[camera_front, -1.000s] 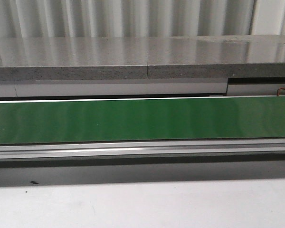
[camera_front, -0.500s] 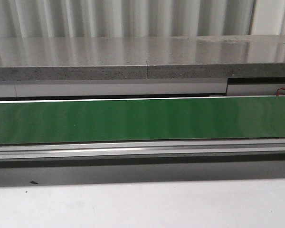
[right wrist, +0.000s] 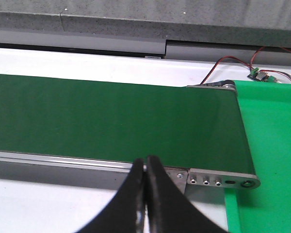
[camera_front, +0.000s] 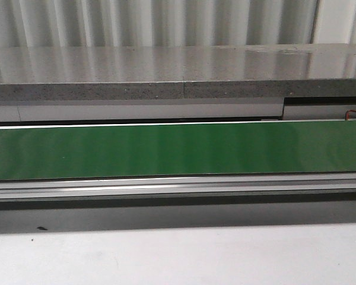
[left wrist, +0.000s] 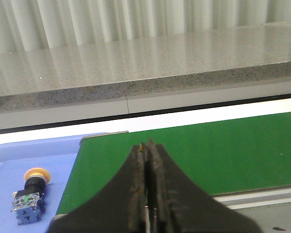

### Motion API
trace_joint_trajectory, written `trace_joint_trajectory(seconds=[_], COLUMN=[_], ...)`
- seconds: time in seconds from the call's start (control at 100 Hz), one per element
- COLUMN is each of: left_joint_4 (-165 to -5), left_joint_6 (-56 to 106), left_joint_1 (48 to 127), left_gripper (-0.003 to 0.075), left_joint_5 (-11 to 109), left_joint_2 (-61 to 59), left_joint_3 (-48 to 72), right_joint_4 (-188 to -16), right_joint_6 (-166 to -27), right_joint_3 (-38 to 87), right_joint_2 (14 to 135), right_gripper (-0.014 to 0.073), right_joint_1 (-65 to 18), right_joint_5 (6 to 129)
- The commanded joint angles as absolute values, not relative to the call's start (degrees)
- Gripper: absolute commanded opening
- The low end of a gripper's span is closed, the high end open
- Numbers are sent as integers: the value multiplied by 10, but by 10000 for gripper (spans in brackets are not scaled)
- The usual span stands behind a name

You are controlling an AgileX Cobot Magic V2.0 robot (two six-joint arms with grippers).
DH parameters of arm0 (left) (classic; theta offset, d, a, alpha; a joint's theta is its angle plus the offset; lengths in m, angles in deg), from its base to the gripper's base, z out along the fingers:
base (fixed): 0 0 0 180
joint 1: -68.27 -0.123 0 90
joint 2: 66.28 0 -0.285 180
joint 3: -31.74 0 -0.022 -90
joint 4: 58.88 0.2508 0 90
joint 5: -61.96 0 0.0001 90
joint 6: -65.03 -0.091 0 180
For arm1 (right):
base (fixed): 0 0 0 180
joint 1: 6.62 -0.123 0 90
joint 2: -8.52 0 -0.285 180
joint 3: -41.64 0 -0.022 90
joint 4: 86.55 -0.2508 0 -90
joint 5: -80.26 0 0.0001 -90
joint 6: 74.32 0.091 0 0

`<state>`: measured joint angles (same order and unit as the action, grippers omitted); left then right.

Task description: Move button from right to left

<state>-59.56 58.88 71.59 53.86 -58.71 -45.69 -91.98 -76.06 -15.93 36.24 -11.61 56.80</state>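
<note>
The button, with a yellow-orange cap, black collar and blue-grey block, lies on its side in a blue tray beside the end of the green belt, seen only in the left wrist view. My left gripper is shut and empty, over the belt's end, apart from the button. My right gripper is shut and empty, above the belt frame near the belt's other end. Neither gripper shows in the front view, which shows only the belt.
A grey stone ledge runs behind the conveyor, with white corrugated wall behind it. A green tray sits past the belt's right end, with red wires and a small circuit board behind it. White table lies in front.
</note>
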Motion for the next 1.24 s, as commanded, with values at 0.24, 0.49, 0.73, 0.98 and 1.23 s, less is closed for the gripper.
trace_joint_trajectory(seconds=[0.24, 0.49, 0.73, 0.98, 1.23], left_joint_4=[-597, -597, -597, -597, -597], left_joint_6=[594, 594, 594, 594, 594], left_joint_1=[715, 715, 715, 715, 715], left_gripper=[-20, -20, -20, -20, -20], left_joint_5=[584, 584, 584, 584, 584], left_joint_2=[-606, -606, -606, -606, -606], left_joint_3=[-479, -479, -479, -479, -479], right_joint_4=[-893, -892, -881, -881, -881], right_joint_6=[-765, -765, -765, -765, -765], right_joint_3=[-195, -338, -360, -360, -360], right_joint_2=[338, 249, 146, 146, 146], right_gripper=[-68, -68, -68, -68, -68], right_joint_1=[-107, -65, -50, -50, -50], right_joint_5=[695, 877, 795, 795, 795])
